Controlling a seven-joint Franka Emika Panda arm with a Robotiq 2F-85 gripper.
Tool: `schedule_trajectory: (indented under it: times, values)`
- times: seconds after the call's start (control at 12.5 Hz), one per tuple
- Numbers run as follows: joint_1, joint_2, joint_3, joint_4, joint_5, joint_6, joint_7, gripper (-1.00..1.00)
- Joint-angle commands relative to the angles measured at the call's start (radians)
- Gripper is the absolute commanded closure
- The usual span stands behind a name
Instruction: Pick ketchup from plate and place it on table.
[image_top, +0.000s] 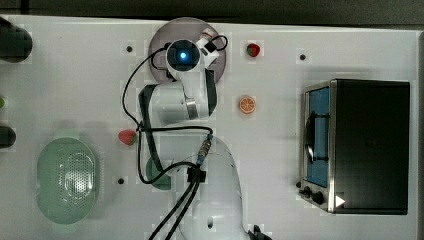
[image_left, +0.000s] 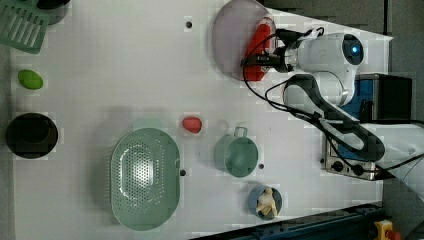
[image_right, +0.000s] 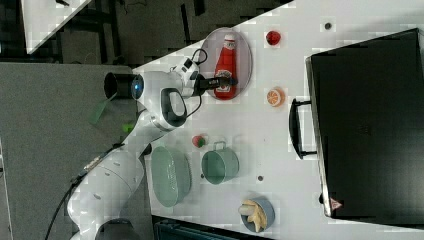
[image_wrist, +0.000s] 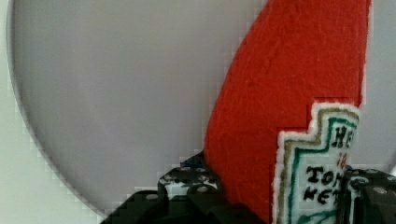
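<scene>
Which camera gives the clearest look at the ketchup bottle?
The right view: the whole ketchup lies on the plate, cap to base. The left view shows its red side edge-on, the top view its cap past the arm, and the wrist view its body and label close up.

Wrist view: the ketchup (image_wrist: 280, 107) carries a white label patch (image_wrist: 322, 163) with green and olive borders. Hand-drawn black lettering on it, cut off at the bottle's right side and by the gripper: "HE" on the top line, "TOM" below it, "KET" on the third. A small red mark sits between the first two lines; unreadable. No other legible text in any view.
</scene>
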Motion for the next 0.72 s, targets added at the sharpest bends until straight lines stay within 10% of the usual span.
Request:
schedule_trajectory:
  times: [0.08,0.72]
  values:
    - [-0.009,-0.101,0.000,0.002,-0.001,0.011,-0.004,-0.21]
    - [-0.063,-0.480,-0.019,-0.030,0.022,-0.408,0.031,-0.21]
